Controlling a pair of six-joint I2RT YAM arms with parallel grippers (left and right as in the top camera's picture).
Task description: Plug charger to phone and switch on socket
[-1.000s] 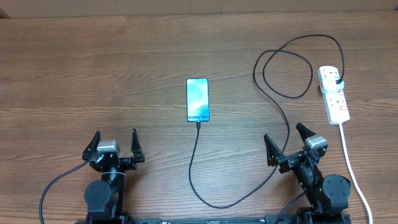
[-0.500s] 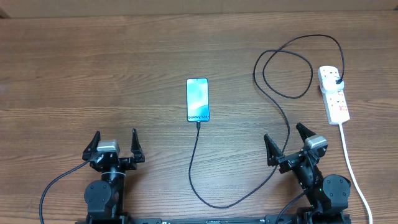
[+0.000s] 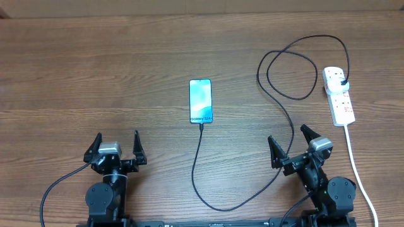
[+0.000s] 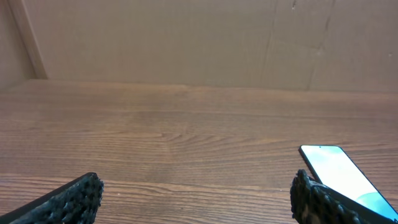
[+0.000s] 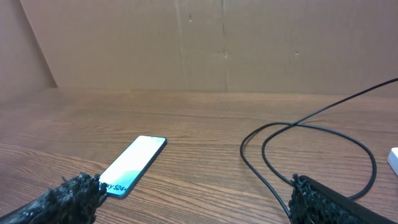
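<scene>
The phone (image 3: 201,101) lies flat mid-table, light blue screen up, with the charger's tip at its near end. The black charger cable (image 3: 218,205) loops toward me, then right and up in a coil to its white plug (image 3: 341,81) in the white socket strip (image 3: 339,95) at the far right. The phone also shows in the left wrist view (image 4: 341,174) and the right wrist view (image 5: 134,163); the cable shows in the right wrist view (image 5: 261,155). My left gripper (image 3: 116,146) and right gripper (image 3: 291,146) are both open and empty near the table's front edge.
The strip's thick white cord (image 3: 360,176) runs down the right side past my right arm. A brown cardboard wall (image 4: 186,37) stands behind the wooden table (image 3: 95,75).
</scene>
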